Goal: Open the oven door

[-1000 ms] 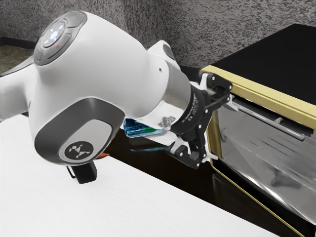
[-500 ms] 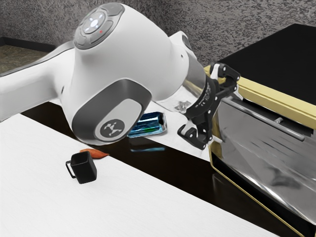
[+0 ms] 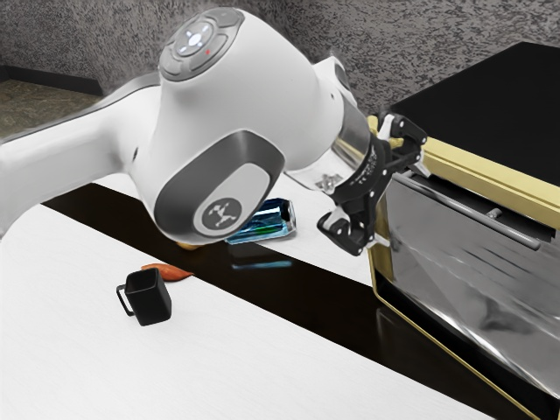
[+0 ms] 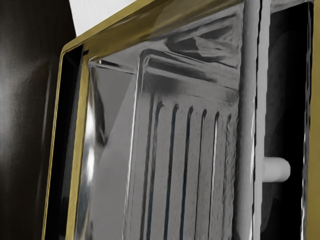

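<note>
Black-topped oven (image 3: 499, 96) (gold trim (image 3: 490, 180), rather brassy), mottled grey wall (image 3: 394, 44), black mug (image 3: 150, 299), white tabletop (image 3: 70, 341)

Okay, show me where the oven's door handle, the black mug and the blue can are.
Door handle (image 3: 466, 209): exterior view, middle of its bar.
Black mug (image 3: 150, 299): exterior view, side of its body.
Blue can (image 3: 265, 225): exterior view, its side.

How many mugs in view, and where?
1: black mug, on the white tabletop, right beside the orange item. The arm could be hiding others.
</note>
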`<state>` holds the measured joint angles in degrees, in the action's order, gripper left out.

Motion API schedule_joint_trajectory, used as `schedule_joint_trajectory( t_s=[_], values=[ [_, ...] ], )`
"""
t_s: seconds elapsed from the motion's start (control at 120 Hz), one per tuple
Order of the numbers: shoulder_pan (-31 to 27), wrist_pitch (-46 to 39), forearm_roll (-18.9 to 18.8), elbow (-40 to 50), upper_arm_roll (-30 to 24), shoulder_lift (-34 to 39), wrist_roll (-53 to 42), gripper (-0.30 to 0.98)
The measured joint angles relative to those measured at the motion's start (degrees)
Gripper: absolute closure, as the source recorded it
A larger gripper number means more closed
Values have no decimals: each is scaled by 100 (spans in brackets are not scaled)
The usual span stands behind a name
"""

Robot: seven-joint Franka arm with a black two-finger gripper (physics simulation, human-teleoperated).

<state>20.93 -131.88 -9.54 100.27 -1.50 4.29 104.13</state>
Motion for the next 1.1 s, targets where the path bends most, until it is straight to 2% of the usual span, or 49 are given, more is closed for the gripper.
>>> schedule_joint_trajectory(
  t_s=[0.375, 0.458, 0.533, 0.625, 0.692, 0.725, 0.775, 0.808, 0.858, 0.925, 0.975, 1.033, 1.1],
  values=[
    [-37, -13, 306, 143, 24, -139, -321, 0],
    [-40, -22, 399, 595, 40, 139, -378, 0],
    [-175, -55, 380, 1254, -17, 693, -426, 0],
    [-689, -160, 351, 2368, -494, 1715, -469, 0],
    [-1259, -248, 371, 3132, -1051, 2584, -479, 1],
    [-1808, -306, 607, 3480, -1385, 3100, -475, 2],
    [-2751, -347, 1105, 3842, -2176, 4036, -495, 2],
    [-3157, -336, 1407, 3937, -2536, 4442, -519, 2],
    [-3486, -71, 1698, 3516, -2651, 4437, -575, 3],
    [-3757, 1147, 1715, 1321, -1966, 3178, -857, 2],
    [-3835, 2087, 1682, 302, -1421, 2462, -1114, 2],
    [-3844, 2977, 1634, -101, -829, 1982, -1408, 1],
    [-3552, 3685, 1471, -156, -590, 1744, -1819, 1]
  ],
)
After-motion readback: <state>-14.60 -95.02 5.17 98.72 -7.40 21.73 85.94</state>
